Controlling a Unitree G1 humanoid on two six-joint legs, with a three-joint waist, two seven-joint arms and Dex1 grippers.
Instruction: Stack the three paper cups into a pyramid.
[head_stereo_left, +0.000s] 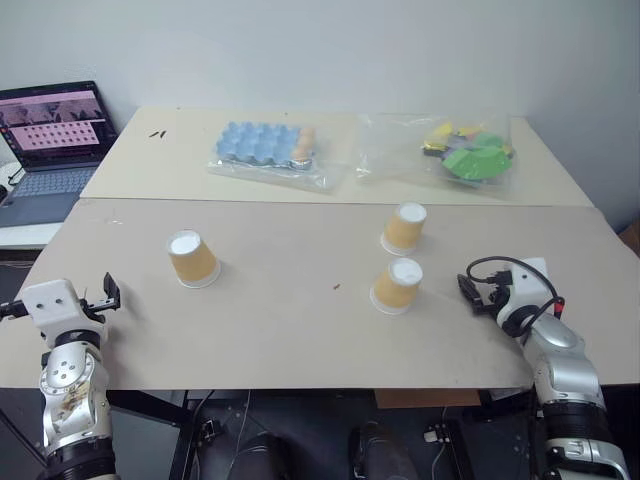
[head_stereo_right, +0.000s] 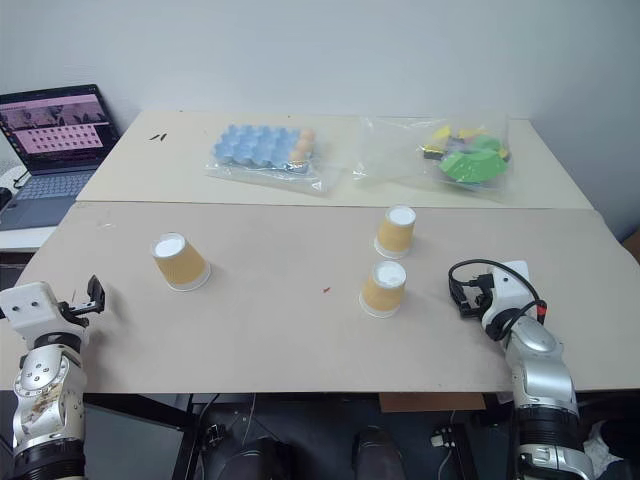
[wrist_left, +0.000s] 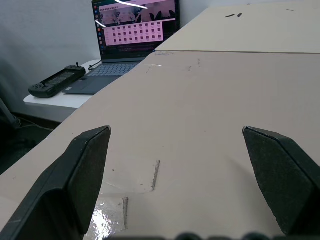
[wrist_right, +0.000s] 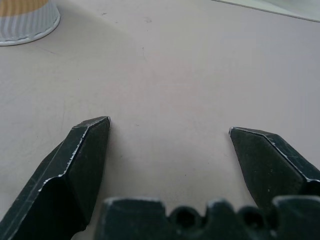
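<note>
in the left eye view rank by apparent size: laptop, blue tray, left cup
1. laptop, though cut off by the frame edge
2. blue tray
3. left cup, smallest though nearest the camera

My left gripper (wrist_left: 175, 145) is wide open, empty, held low at my left. My right gripper (wrist_right: 170, 132) is likewise spread, empty, low at my right.
</note>
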